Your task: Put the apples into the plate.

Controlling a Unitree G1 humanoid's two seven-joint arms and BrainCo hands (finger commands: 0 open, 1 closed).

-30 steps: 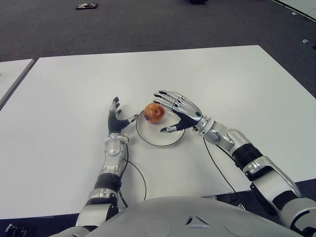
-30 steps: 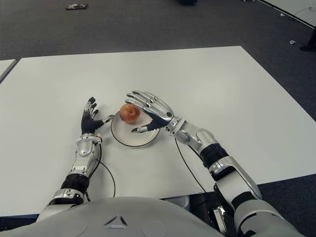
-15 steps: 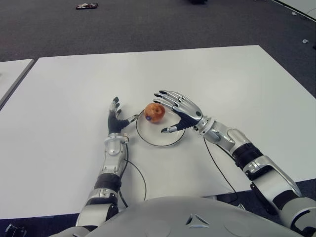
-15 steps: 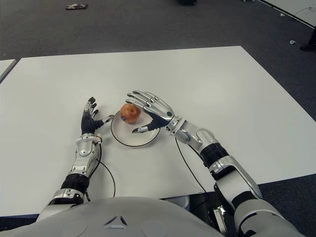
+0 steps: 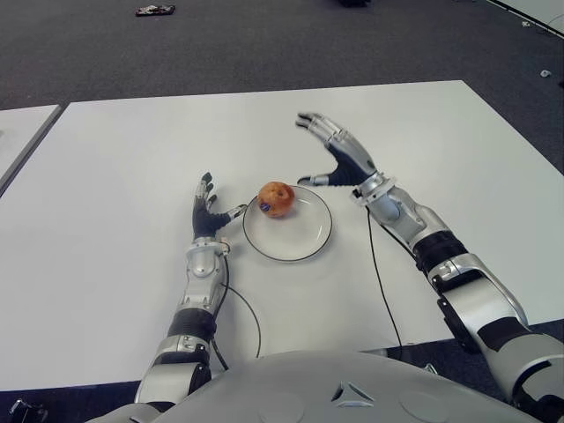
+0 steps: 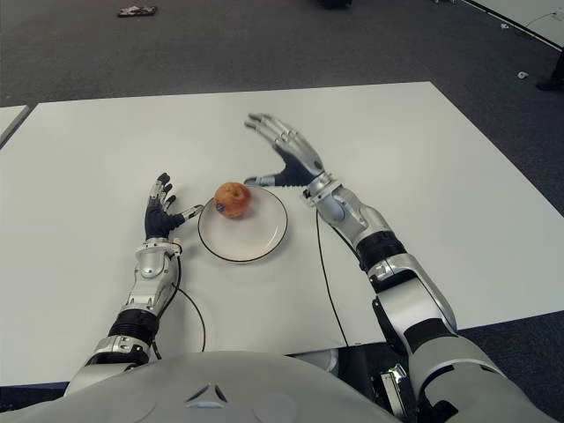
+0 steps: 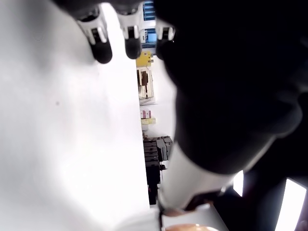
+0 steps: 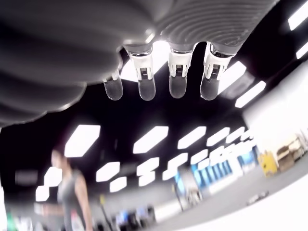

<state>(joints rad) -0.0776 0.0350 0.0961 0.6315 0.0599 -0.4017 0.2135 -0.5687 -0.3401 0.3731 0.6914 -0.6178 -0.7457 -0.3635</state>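
1. Fingers (image 5: 315, 123) of the right hand (image 5: 339, 154) are spread wide and straight, thumb jutting toward the plate, nothing between them. The right wrist view agrees: four fingertips in a fanned row with only ceiling lights beyond, no fruit in the palm.

2. Right hand is raised, showing over the table beyond the plate's far right rim, palm turned toward the apple. My reading: an empty, opened hand standing off the plate — the pose of a release finished, not of a reach beginning.

3. Left hand (image 5: 207, 214) shows just beside the plate's left rim, fingers extended and relaxed, thumb pointing at the rim, holding nothing. Its wrist view shows fingertips clear of the white surface, and it looks to be held up on its edge; it seems idle, perhaps placed to stop the plate sliding, though contact with the rim cannot be made out.

4. Apple (image 5: 276, 199) — red-orange with a small dark sticker — sits inside the white plate (image 5: 304, 247), toward its far left edge, close to the rim rather than centred. Neither hand touches it. Being round and near the rim it could roll, but it appears settled on the plate's floor.

5. Plate stands on the white table (image 5: 123, 176), between the two hands. No other apple is visible on the table, so, judged from this, the task looks done or nearly so.

6. A thin black cable (image 5: 379, 273) trails from the right forearm across the table toward the near edge, clear of the plate.
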